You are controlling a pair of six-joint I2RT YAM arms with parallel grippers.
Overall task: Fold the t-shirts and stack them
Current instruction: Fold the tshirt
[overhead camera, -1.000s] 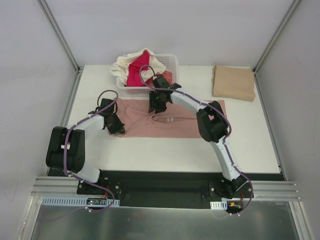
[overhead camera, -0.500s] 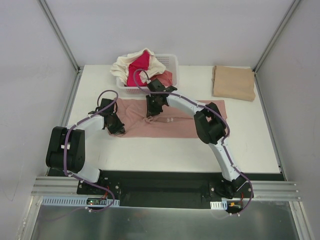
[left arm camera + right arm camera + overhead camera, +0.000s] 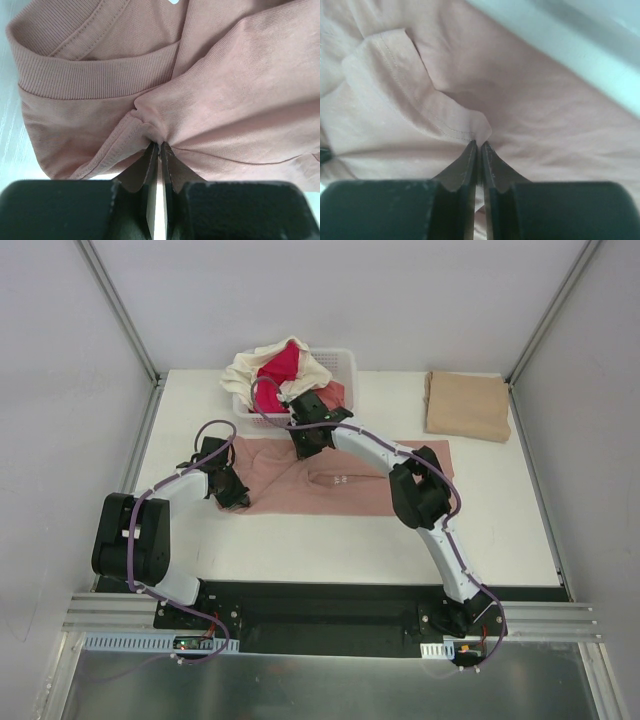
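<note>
Dusty-pink t-shirt lies spread mid-table in front of the basket, left gripper and right gripper each pinched tight on its fabric, so open your left grip, letting go of the cloth there.

The right pincer is hiding the edge of the dusty-pink tee beneath it; the nearby print is showing too small to read.

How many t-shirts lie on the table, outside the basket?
2. The dusty-pink t-shirt lies spread in the middle; the tan t-shirt lies folded at the far right. More may be hidden inside or under that folded one.
</note>
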